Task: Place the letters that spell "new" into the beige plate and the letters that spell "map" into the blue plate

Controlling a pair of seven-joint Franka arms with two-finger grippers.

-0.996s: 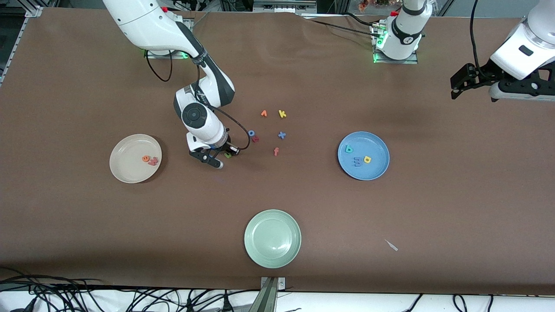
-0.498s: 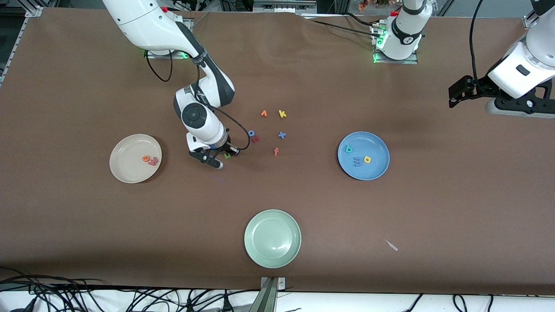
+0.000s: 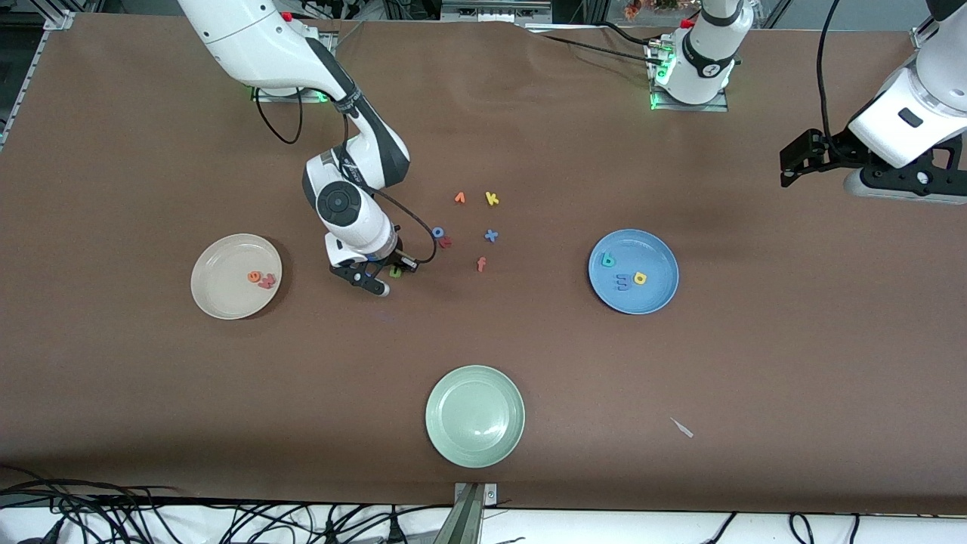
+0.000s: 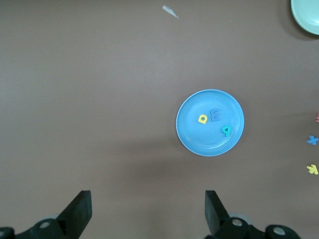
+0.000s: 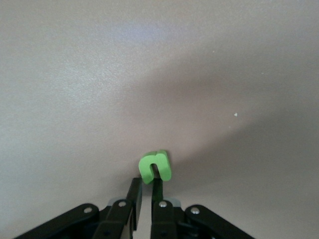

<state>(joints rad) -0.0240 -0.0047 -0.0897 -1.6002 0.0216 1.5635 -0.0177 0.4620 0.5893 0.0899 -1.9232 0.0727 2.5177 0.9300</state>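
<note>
Right gripper (image 5: 147,191) is closing on the green n (image 5: 155,167), low over the table toward the beige plate (image 3: 219,298) from the blue o (image 3: 437,232). I see only a leg-tip hold coming; lifting fast could drop it. Left gripper (image 4: 148,209) waits wide high over the table, off to the side of the blue plate (image 4: 192,142).

Matt brown table (image 3: 151,151) cover (cloth-like), glossy pale green plate (image 3: 474,415), foam-looking green n (image 5: 154,167).

Counting three plates: beige plate (image 3: 219,298), blue plate (image 3: 650,301), pale green plate (image 3: 474,415). Tallying twelve foam letters: orange e (image 3: 254,277), pinkish-red w (image 3: 267,282); teal p (image 3: 608,261), blue m (image 3: 622,282), yellow a (image 3: 640,278); green n (image 5: 154,168); yellow k (image 3: 492,199), blue x (image 3: 491,236), blue o (image 3: 437,232), orange f (image 3: 480,264), second orange letter (image 3: 459,198), small red letter (image 3: 446,242). Spotting one white scrap (image 3: 682,428).
</note>
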